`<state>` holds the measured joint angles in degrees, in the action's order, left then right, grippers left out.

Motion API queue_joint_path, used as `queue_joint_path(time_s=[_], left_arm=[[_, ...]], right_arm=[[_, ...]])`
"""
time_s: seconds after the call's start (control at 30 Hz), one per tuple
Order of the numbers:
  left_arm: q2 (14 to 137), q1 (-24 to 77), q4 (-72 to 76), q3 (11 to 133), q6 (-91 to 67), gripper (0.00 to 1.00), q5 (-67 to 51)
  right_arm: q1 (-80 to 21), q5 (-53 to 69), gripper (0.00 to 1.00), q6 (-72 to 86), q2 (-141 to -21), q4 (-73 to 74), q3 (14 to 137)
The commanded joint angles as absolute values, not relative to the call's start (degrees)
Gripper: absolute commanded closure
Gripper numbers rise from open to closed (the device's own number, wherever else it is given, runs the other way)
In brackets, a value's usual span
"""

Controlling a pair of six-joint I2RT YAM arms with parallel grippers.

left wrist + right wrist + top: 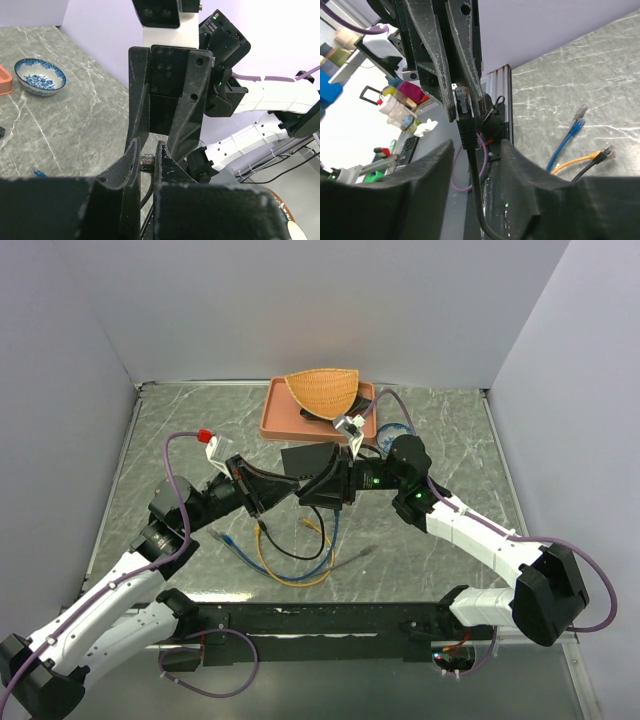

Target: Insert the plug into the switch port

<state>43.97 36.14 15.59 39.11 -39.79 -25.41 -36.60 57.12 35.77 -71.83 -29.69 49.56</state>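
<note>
Left gripper (148,146) is pinched shut on the black plug (463,101). Its cable hangs through the partly open, empty right gripper (476,146). Switch (308,456) lies on the bench (450,440) just behind both (ports hidden from us). We would square the plug before approaching. Loose cables (290,560) lie nearer the bases, and the bowl (40,75) is well aside.

Table (460,455): switch (305,457), cables (266,558) (perhaps tangled), tray (275,418).
</note>
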Motion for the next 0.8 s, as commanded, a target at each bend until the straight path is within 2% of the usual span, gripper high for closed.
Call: queue_joint_path(time_s=[0.0, 0.07, 0.5, 0.53, 0.6, 0.63, 0.77], left_arm=[[44.03, 36.12, 19.51, 39.11, -39.64, 0.99, -26.81], [44.03, 36.21, 19.60, 39.02, -39.64, 0.99, -26.98], [44.74, 36.21, 18.90, 39.38, -39.20, 0.99, -27.16], [44.65, 36.21, 18.90, 39.38, -39.20, 0.99, -27.16], [44.65, 36.21, 18.72, 39.46, -39.11, 0.99, -27.16], [44.56, 36.21, 18.55, 39.46, -39.11, 0.99, -27.16], [44.21, 36.21, 18.46, 39.29, -39.02, 0.99, -26.72]], right_arm=[[-36.21, 57.30, 0.60, 36.47, -72.16, -32.70, 51.68], [-36.21, 57.13, 0.64, 36.65, -72.25, -32.87, 51.42], [-36.21, 56.87, 0.64, 39.20, -72.51, -35.59, 51.59], [-36.12, 56.60, 0.78, 39.29, -72.42, -35.68, 51.50], [-36.21, 56.78, 0.90, 39.29, -72.68, -35.60, 51.59], [-36.12, 56.86, 1.00, 39.29, -72.77, -35.51, 51.77], [-36.12, 56.78, 1.00, 39.46, -72.51, -36.12, 51.33]])
